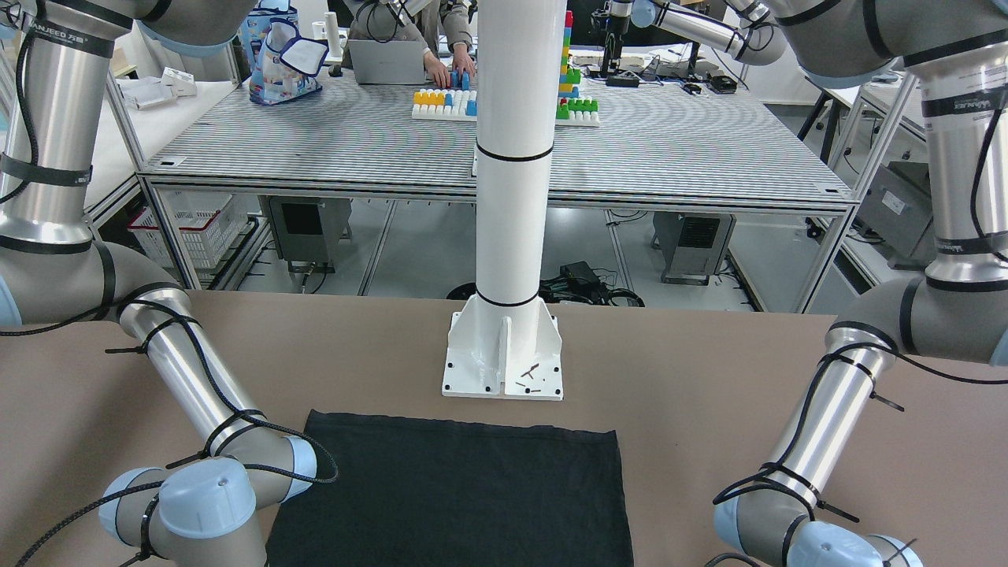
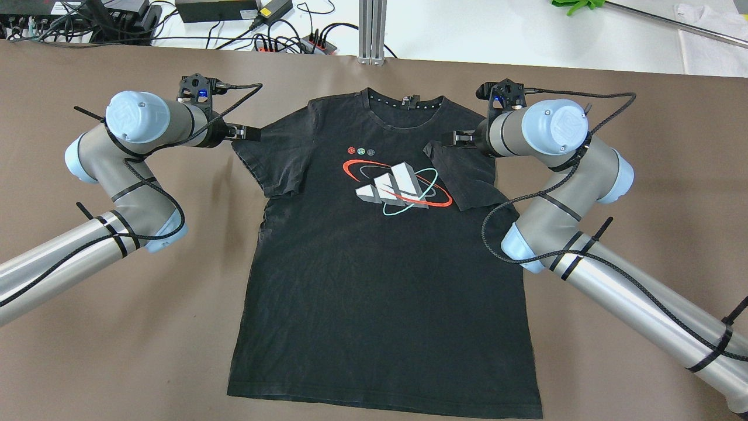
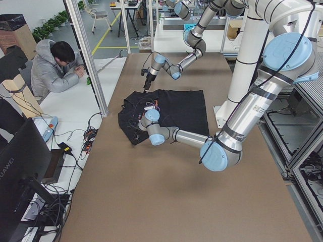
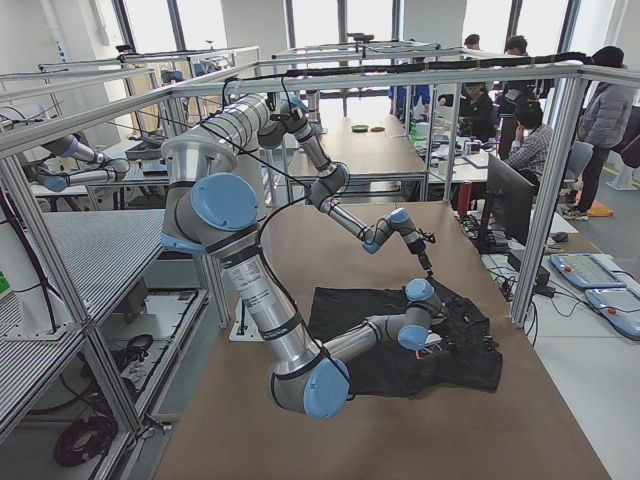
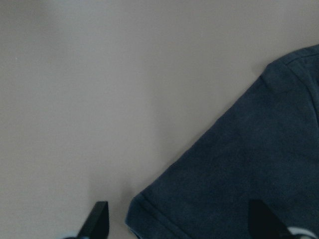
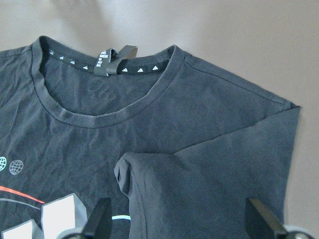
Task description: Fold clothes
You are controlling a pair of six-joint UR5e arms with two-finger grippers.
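Observation:
The clothes are one black T-shirt (image 2: 380,263) with a red, white and teal chest print, lying face up on the brown table; its hem shows in the front-facing view (image 1: 465,496). One sleeve (image 2: 461,175) is folded inward over the chest. My right gripper (image 2: 459,139) hovers open above that fold (image 6: 199,194), holding nothing. My left gripper (image 2: 241,133) is open at the other sleeve's outer edge. In the left wrist view that sleeve's hem corner (image 5: 149,209) lies between the spread fingers (image 5: 98,219).
The white pole's base plate (image 1: 504,354) stands on the table just beyond the shirt's hem. Cables and power strips (image 2: 280,35) lie past the collar-side table edge. A person (image 3: 55,70) sits at a desk there; monitors and a metal frame post (image 4: 530,250) stand close.

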